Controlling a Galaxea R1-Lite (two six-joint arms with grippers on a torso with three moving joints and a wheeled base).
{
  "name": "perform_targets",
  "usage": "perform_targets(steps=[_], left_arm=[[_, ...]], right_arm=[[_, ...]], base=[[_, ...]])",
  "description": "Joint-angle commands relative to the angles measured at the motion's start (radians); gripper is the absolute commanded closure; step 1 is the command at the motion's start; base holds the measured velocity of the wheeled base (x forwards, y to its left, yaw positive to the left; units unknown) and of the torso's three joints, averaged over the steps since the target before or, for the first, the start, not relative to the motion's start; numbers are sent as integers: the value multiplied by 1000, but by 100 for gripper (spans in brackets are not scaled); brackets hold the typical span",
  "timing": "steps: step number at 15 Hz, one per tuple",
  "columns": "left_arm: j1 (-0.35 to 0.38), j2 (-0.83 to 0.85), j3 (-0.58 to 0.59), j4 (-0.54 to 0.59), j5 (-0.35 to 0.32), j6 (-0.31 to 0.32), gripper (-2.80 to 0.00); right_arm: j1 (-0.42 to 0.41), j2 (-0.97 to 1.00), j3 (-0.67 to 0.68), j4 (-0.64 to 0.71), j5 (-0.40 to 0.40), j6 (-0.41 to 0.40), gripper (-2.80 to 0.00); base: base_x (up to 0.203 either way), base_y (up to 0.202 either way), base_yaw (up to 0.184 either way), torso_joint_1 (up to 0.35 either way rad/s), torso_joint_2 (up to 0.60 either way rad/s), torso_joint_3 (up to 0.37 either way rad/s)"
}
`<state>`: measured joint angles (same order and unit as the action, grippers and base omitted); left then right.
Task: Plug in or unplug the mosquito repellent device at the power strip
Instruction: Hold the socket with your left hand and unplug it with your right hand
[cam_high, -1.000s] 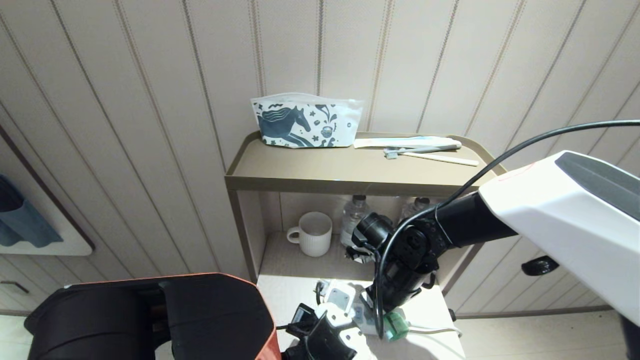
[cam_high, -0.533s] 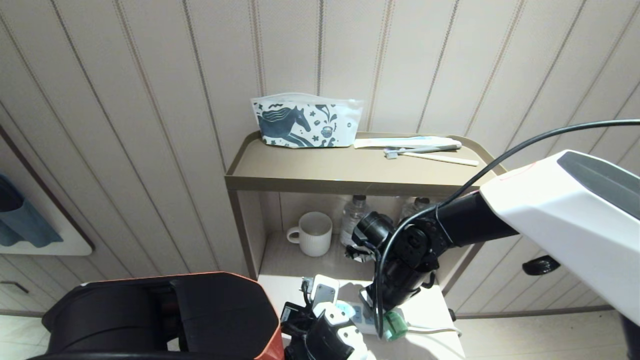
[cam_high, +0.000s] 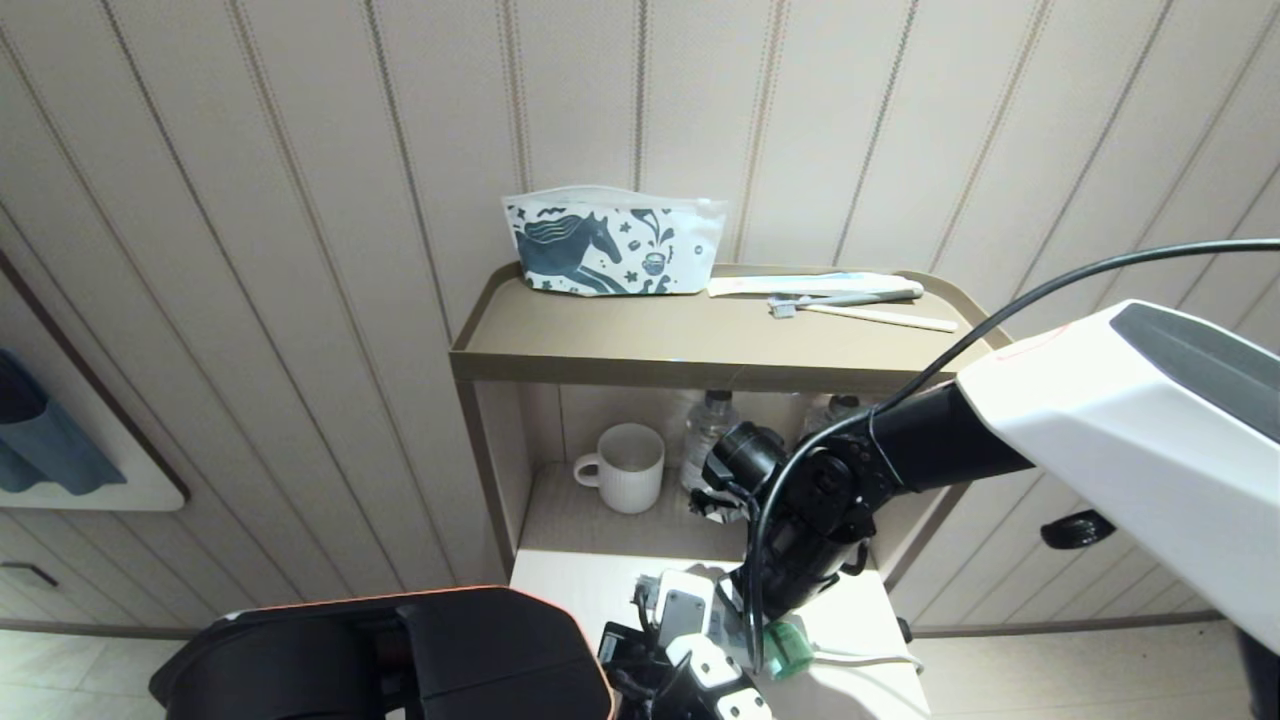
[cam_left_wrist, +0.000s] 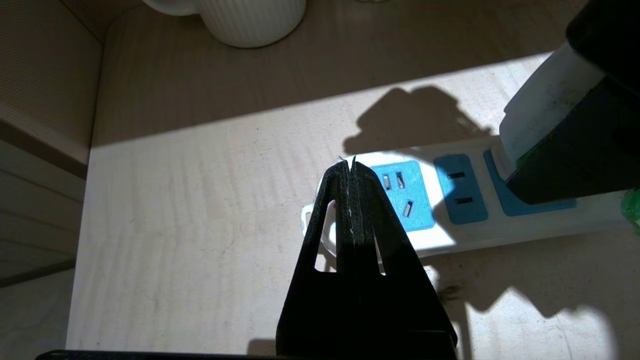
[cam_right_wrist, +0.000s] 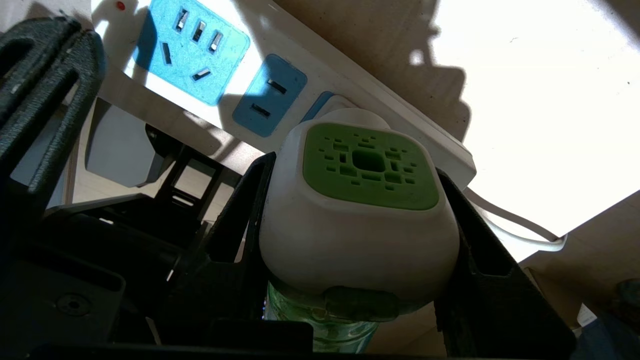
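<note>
My right gripper (cam_right_wrist: 357, 260) has its two black fingers clamped on the flanks of the small mosquito repellent device with the rounded white plastic head and slotted green cap (cam_right_wrist: 367, 172), its translucent green liquid bottle (cam_right_wrist: 320, 325) hanging between them at the bottom centre of the right wrist view. The device sits against the end socket of the flat white power strip with light-blue socket faces (cam_right_wrist: 280, 75), which runs from the upper left of that view toward its right edge; whether the pins are fully seated I cannot tell.

I judge the device light and stiff, a smooth shell that could slip. The bottle looks thin-walled, so I would keep my hold on the broad white head, squeezing its sides and pulling or pushing straight along the pins. The strip itself looks light enough to lift or skid with the plug.

My left gripper (cam_left_wrist: 351, 172) has its fingers pressed together, the tip over the rounded end of the strip at the centre of the left wrist view, beside the outermost blue face. Whether it touches I cannot tell.

Compared with a second ago, the left arm's dark bulk has slid rightward along the bottom of the head view, and its wrist sits closer beside the right one. The right arm and the device's green bottle (cam_high: 783, 648) are unchanged.
</note>
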<state>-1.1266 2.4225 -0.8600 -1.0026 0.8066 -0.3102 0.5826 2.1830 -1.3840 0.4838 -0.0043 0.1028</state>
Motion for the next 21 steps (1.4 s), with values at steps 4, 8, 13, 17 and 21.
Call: perform_targets(steps=[4,8,13,17,21], left_arm=[[-17,4,-7,-9,5,-4,0],[-50,12,5,-31,2,1,0],[-56,26,-4,-27,-7,5,0],[-61,52,-2,-27,-7,6,0],[-60,57,-3,-32,-7,6,0]], right_arm=[[-1,3,-8,2,0,3,0],[-1,8,-13,2,0,5,0],[-1,15,-15,2,0,6,0],[-1,31,-23,2,0,8,0],[-10,37,-24,2,0,6,0]], base=[[0,0,0,0,0,0],[0,0,0,0,0,0],[0,0,0,0,0,0],[0,0,0,0,0,0],[0,0,0,0,0,0]])
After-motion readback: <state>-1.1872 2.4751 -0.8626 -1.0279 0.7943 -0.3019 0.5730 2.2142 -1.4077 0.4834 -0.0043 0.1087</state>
